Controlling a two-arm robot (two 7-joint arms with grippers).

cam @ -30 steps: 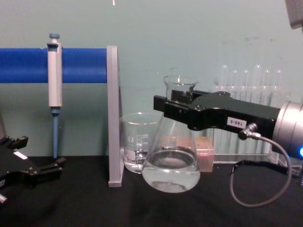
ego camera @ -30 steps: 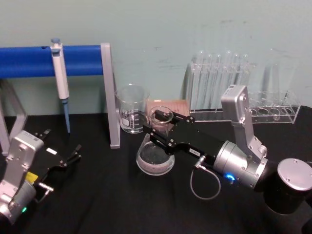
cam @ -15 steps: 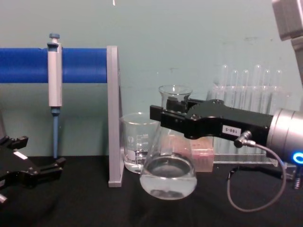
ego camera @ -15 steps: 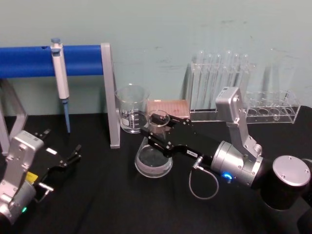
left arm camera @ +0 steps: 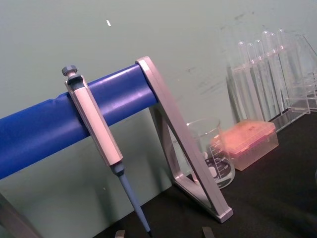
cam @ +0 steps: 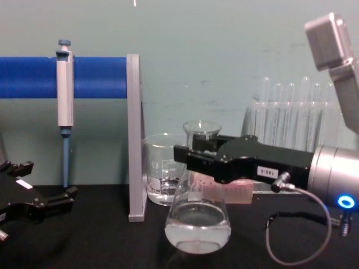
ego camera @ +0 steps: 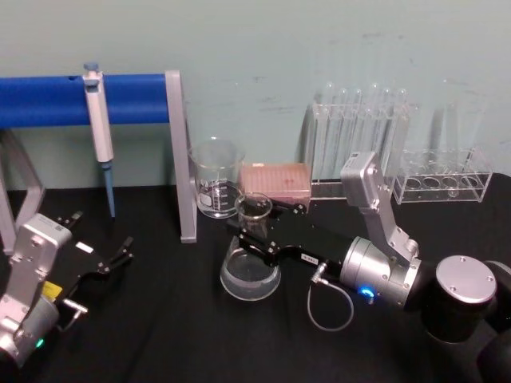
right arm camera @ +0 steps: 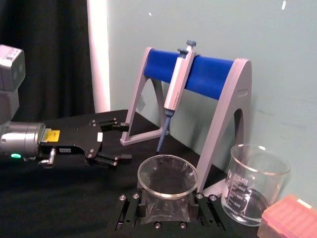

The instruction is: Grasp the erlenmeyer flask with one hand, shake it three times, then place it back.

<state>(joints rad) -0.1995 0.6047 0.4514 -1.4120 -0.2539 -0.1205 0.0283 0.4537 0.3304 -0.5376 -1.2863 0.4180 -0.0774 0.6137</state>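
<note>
While the right gripper (ego camera: 259, 227) reaches in from the lower right of the head view, its fingers (right arm camera: 128, 210) clamp the neck of the flask (ego camera: 251, 259) from both sides, just under the flared rim. The flask sits at the centre of the frame, in front of the beaker (ego camera: 215, 179) and the pink box (ego camera: 275, 179). Against half a second ago, flask and gripper are lower and closer to the camera; whether the base touches the table (ego camera: 160, 319), I cannot tell. The flask's long axis is about vertical, neck up, with the liquid settled in the base. At lower left the left gripper (ego camera: 100, 235) rests with its fingers spread, holding nothing.
</note>
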